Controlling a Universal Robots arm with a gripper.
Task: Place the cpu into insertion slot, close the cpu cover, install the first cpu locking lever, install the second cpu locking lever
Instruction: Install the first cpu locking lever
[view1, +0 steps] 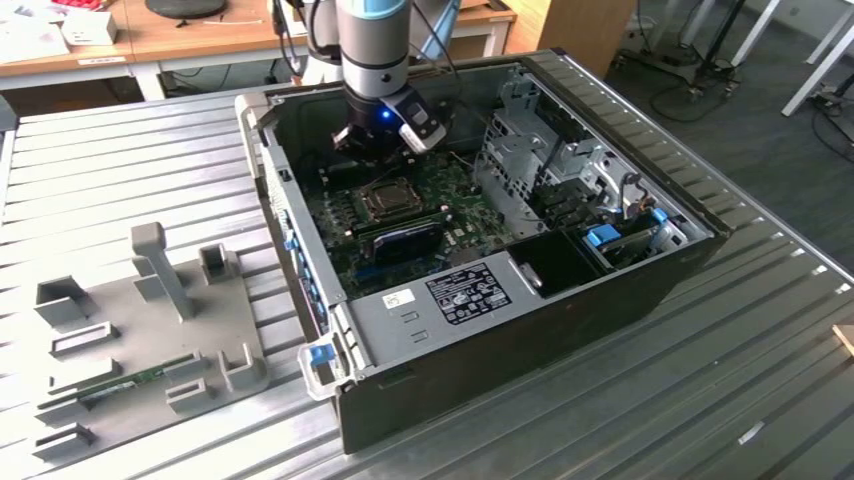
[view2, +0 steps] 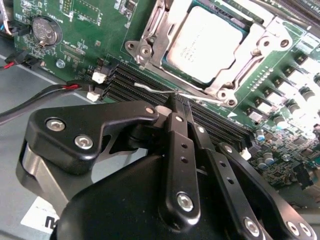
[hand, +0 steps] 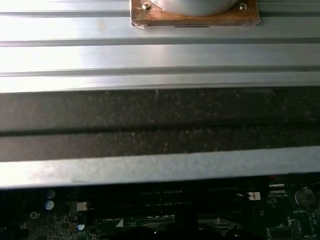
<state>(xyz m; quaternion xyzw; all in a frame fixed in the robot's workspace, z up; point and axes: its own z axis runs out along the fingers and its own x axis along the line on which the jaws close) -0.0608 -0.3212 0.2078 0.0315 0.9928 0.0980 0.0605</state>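
Surface: a ribbed metal table (view1: 120, 170) fills most of the exterior view, with the open computer case (view1: 534, 330) lying on it at the middle of the frame.
Room: wooden desks (view1: 200, 35) run along the top edge of the exterior view, and dark floor (view1: 747, 110) shows in the upper right.
Fixture: a grey plate with upright blocks (view1: 147, 330) sits on the table in the lower left of the exterior view, close beside the case.
Board: the green circuit board (view2: 90, 25) lies flat inside the case and carries a coin battery (view2: 46, 31).
Cpu: the cpu (view2: 205, 42) sits in the insertion slot (view2: 141, 50), near the middle of the board in the exterior view.
Cpu cover: the cpu cover (view2: 267, 42) lies down flat over the chip, which shows through its window.
Locking lever: a thin silvery locking lever (view2: 150, 88) runs along the slot's edge, above the black memory slots (view2: 125, 80).
Claw: my claw (view2: 179, 102) has its fingers drawn together, tips right at that lever. I do not pinch it, and cannot tell whether I press on it.
Edges: the case wall (view1: 274, 170) stands close on the exterior view's left of my arm, and the metal drive cage (view1: 534, 150) on its right.
Open room: bare table spreads across the lower right of the exterior view.
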